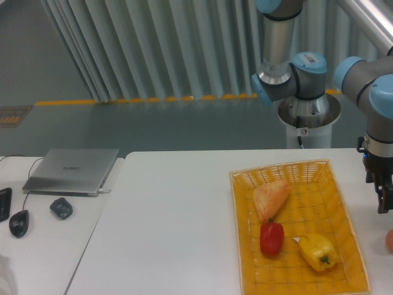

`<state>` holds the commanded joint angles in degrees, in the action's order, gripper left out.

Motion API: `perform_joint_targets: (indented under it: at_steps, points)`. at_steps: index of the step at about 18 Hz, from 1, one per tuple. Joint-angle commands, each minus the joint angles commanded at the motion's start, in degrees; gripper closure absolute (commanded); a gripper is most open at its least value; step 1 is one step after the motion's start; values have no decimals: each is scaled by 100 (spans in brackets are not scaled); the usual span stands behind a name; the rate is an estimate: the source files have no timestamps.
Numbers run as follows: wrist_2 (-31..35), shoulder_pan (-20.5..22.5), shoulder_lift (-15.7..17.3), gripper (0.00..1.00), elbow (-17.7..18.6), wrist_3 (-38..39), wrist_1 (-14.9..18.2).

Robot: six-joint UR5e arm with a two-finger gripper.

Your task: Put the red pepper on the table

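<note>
The red pepper [271,238] lies in the yellow wicker basket [237,233], near its middle, between the pale orange wedge [271,198] and the yellow pepper [318,251]. The basket stands on the right part of the white table [172,221]. My gripper [384,200] hangs at the frame's right edge, beyond the basket's right rim and well to the right of the red pepper. It holds nothing that I can see. It is partly cut off by the frame edge, so its jaws cannot be judged.
A small orange-pink object [390,241] shows at the right edge below the gripper. A closed laptop [72,170], a mouse [19,222] and a small dark object [61,208] lie on the adjoining table at left. The robot base [305,117] stands behind.
</note>
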<state>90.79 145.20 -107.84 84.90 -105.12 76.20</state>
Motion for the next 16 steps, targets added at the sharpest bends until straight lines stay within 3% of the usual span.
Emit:
perform_joint_targets:
  at_steps: [10,13,16]
  points:
    - [0,-79,9,0,96,491,-61]
    - [-26,-97,61,0,219,1070,-70]
    - [-35,-228,114,0,325,2403,-201]
